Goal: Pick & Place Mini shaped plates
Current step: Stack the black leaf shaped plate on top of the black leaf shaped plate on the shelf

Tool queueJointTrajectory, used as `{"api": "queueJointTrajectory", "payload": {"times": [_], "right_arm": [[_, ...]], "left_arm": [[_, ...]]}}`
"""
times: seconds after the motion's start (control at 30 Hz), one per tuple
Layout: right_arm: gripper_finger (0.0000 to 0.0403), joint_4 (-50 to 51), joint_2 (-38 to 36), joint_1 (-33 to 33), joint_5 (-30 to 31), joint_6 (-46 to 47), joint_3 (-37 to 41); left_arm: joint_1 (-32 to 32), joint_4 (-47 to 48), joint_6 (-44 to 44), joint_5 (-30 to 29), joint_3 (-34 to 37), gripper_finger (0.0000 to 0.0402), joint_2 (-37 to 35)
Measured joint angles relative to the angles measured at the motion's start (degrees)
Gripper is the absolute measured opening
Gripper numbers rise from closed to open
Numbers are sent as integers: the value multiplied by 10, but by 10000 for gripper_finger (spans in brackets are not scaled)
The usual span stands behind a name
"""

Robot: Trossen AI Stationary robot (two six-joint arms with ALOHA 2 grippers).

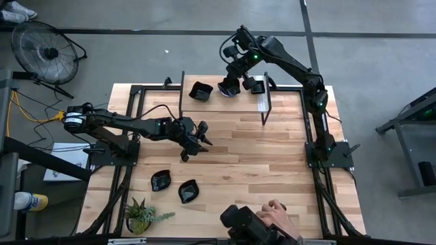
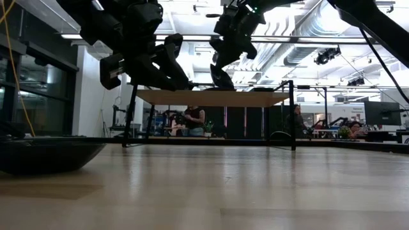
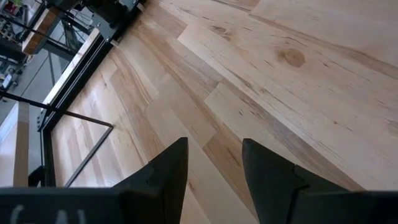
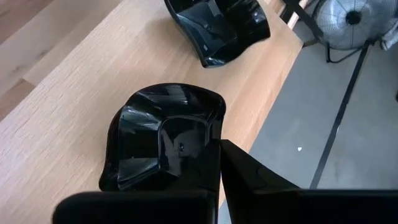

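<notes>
Near shelf edge (image 4: pixel 273 81), gripped plate (image 4: pixel 158 137).

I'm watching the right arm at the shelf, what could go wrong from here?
1. The right hand is shut on a plate close to the shelf's outer edge; released there, it might slide off.
2. Another plate already sits nearby; the two could knock together.
3. A person's hand rests at the table's near edge, within the arms' possible sweep.
</notes>
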State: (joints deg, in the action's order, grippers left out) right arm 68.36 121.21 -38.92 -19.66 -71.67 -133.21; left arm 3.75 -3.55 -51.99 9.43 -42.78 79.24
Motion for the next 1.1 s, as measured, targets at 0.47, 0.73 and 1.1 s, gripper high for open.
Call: {"api": "queueJointTrajectory", "payload": {"times": [0.47,0.73,1.1], "right_arm": [[61,-6,0,1,0,27,0],[65,-12,-3,2,8,139,0],[57,113,-20,29,-34,307,0]], "left_arm": [[0,0,0,0,0,147,0],[0,3,0,0,0,147,0],[-1,26,55,1,0,147,0]]}}
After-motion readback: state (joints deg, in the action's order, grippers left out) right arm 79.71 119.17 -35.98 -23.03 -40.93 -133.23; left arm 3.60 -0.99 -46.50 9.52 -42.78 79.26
